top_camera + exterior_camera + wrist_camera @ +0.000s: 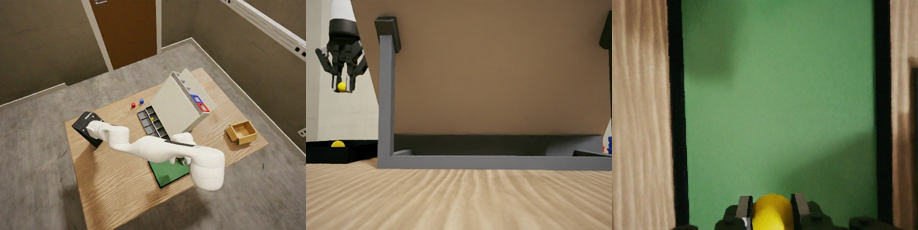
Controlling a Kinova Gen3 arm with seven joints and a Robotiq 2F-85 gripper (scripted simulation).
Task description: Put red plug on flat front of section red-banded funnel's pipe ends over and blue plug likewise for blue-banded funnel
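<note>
Your black two-finger gripper (pixel 342 87) pinches a small yellow marble (pixel 341 86) | it hangs above the green-floored black tray (pixel 167 175) | tray on the desk.

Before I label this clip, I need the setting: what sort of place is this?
Probably a plain test room: bare walls, a concrete-looking floor and a brown door, with one wooden table carrying the arm, a covered funnel box and a green-lined tray.

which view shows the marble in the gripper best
The exterior view: the yellow marble sits side-on between the gripper fingertips, lifted above the tray. The wrist view shows it cropped at the bottom edge. In the top view it is a tiny speck, mostly hidden under the arm.
</note>
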